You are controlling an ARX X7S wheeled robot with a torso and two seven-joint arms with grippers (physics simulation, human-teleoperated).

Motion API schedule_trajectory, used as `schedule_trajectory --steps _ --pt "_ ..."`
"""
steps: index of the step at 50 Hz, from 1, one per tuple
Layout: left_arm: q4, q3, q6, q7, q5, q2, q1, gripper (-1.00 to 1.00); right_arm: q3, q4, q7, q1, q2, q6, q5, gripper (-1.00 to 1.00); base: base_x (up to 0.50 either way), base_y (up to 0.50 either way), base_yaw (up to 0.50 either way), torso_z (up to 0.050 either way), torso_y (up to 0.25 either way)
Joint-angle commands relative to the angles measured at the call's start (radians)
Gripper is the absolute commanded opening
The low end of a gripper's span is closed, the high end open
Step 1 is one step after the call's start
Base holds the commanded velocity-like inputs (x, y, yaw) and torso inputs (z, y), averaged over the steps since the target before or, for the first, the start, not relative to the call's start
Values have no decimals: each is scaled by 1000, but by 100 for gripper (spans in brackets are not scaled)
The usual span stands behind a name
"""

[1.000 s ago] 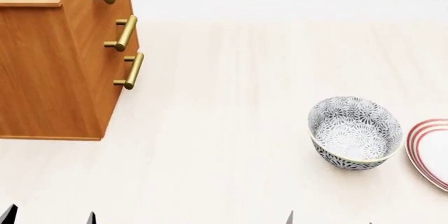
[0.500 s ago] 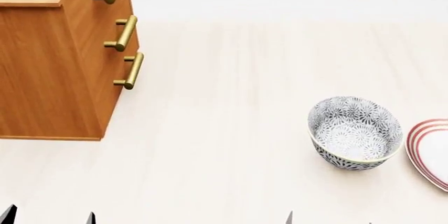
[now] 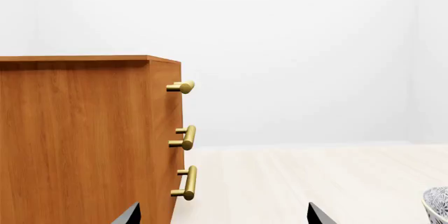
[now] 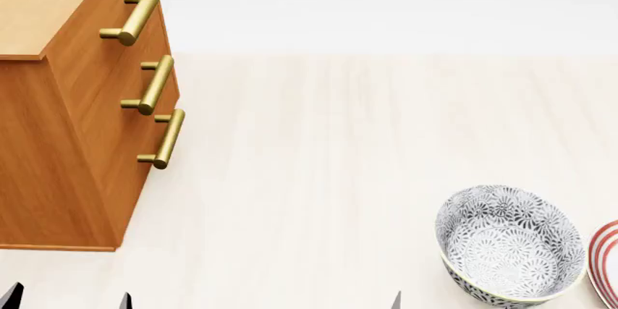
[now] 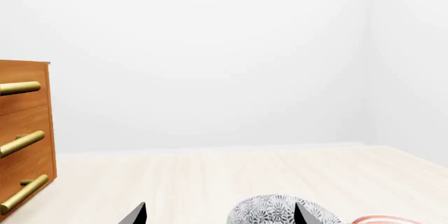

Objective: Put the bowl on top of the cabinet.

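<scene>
Both grippers spread wide, empty: left gripper (image 3: 220, 216), right gripper (image 5: 218, 214). The deep grey-black floral ceramic bowl (image 4: 509, 252) sits on the pale floor (image 4: 319, 164) at four o'clock; the orange-brown wooden cabinet (image 4: 68, 106) at ten.

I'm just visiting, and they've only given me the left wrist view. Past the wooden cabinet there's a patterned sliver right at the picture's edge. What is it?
Observer: It's a deep bowl with a grey floral pattern, standing upright and empty.
Operator: Is anything next to it?
Observer: Yes, a plate with red rings lies beside the bowl, on the side away from the cabinet.
Operator: Is the other arm holding the bowl?
Observer: No. The right end effector is open and grips nothing. The bowl sits just ahead of it.
</scene>
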Motion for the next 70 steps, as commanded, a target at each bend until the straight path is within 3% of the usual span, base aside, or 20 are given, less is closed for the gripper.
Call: schedule_trajectory --steps 1,22,47,63,70 --pt "-1 6 5 -8 0 -7 -1 100 -4 1 6 2 5 -1 3 100 359 0 0 0 0" --pt "-5 16 9 -17 -9 -17 -6 100 -9 4 22 5 12 -2 7 100 271 0 0 0 0" --pt "-5 26 8 -31 -14 -28 -10 100 -14 10 45 15 15 12 9 100 69 0 0 0 0" --pt "-14 33 14 -37 -19 -33 -15 100 14 -45 104 24 -9 129 33 100 0 0 0 0 0" --pt "-14 34 16 -40 -21 -36 -14 100 110 -111 236 45 -75 260 87 100 0 0 0 0 0"
